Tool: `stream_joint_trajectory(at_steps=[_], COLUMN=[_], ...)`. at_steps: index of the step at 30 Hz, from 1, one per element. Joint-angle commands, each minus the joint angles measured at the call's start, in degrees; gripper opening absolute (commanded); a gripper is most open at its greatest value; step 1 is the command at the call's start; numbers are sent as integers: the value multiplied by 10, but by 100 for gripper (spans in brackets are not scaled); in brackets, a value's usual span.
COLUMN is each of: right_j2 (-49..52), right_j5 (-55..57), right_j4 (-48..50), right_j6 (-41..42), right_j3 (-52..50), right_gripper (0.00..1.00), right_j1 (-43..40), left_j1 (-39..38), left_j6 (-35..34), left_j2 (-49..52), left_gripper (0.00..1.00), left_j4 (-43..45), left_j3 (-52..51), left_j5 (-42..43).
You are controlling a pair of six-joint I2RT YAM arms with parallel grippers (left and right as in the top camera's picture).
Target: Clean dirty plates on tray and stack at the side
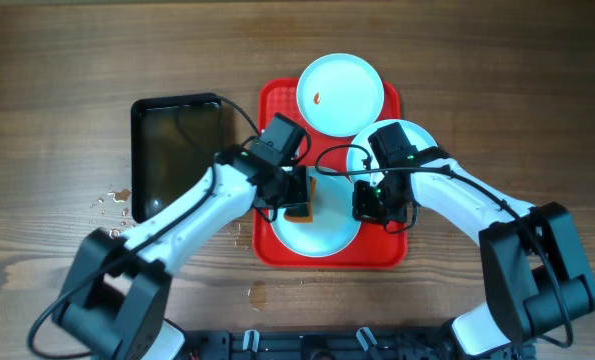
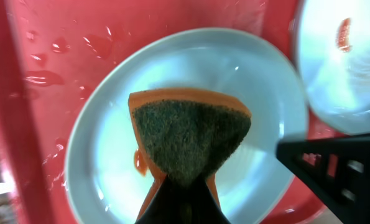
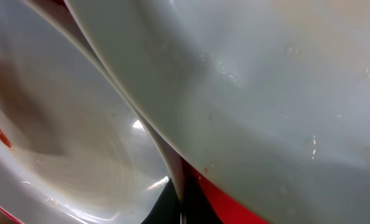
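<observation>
Scrubbing under way; nothing stacked yet.

Overhead, all three plates (image 1: 340,93) lie on the tray (image 1: 273,245) and none is set aside. The black tray (image 1: 175,150) holds no plate, and your right gripper (image 1: 375,205) sits at the near plate (image 1: 317,232). In the left wrist view, your left gripper (image 2: 181,198) pinches a sponge (image 2: 188,140) over that plate, with a smear (image 2: 138,163) uncleaned. In the right wrist view plate surfaces fill the frame, so you cannot tell its grip.

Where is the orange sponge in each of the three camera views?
Overhead: the sponge is at centre, over the near plate.
Left wrist: mid-frame, scouring side to the camera, over that plate.
Right wrist: not in it.
Shared landmark: the red tray.
</observation>
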Motion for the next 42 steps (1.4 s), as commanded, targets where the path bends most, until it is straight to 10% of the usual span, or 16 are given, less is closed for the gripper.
stream_joint_trajectory(at_steps=[1,15,21,31,42], right_j2=[17,17,16,-127,-268], right_j5=[25,25,26,69,652], right_j4=[4,2,-7,-10,-22], right_j6=[15,20,27,-126,-138], right_j3=[-1,-1,-1,7,10], right_gripper=[4,4,4,4,4], right_j1=[1,1,1,6,304], left_j1=[-17,37,66,275,355], left_j6=[-14,-14,-3,102,133], left_j2=[50,129,106,19,19], left_gripper=[4,4,4,4,19], left_j4=[23,-120,-217,-247,-188], left_j3=[-2,71,215,165,86], left_j5=[7,-308,-253,-168,-110])
